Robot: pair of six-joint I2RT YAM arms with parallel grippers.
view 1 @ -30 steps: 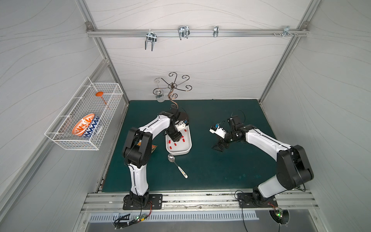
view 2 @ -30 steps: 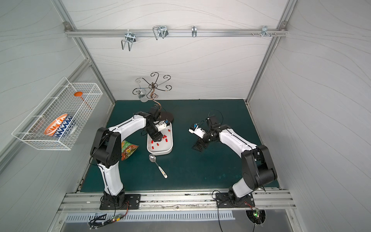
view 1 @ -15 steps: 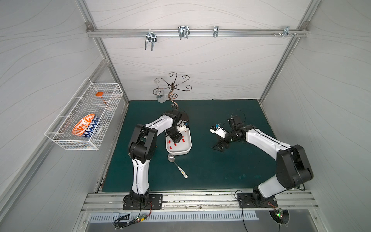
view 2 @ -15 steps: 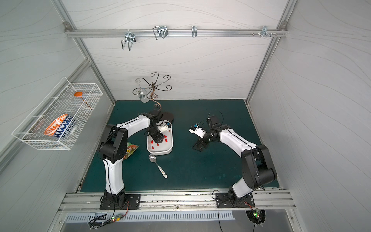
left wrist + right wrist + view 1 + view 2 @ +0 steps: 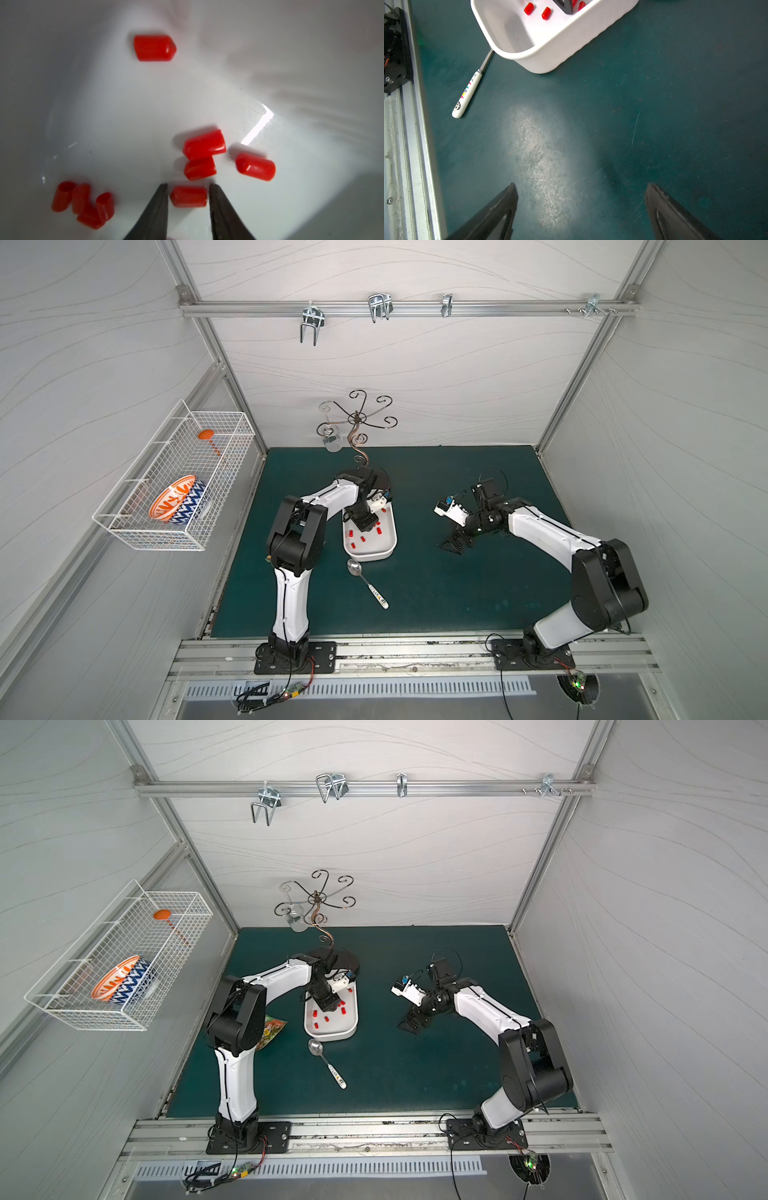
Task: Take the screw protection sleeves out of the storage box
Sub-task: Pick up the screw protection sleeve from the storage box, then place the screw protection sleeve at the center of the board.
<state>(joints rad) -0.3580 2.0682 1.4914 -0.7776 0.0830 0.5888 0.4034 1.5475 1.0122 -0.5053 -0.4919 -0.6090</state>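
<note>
We have our left pincer (image 5: 188, 185) lowered into the white, shallow, rectangular plastic storage box (image 5: 368, 556), which sits left of centre on the dark green table (image 5: 675, 104). Its jaws stand narrowly apart, astride one tiny bright red cylindrical plastic screw protection sleeve (image 5: 188, 197). A sliver of gap shows on each side, so we judge it is not gripped yet. This piece lies just clear of its neighbours (image 5: 200, 168), so the tips fit round it alone. Every sleeve we can see lies inside the box. Our right pincer (image 5: 581, 185) hangs wide open and empty over the table to the right, out of the way.
</note>
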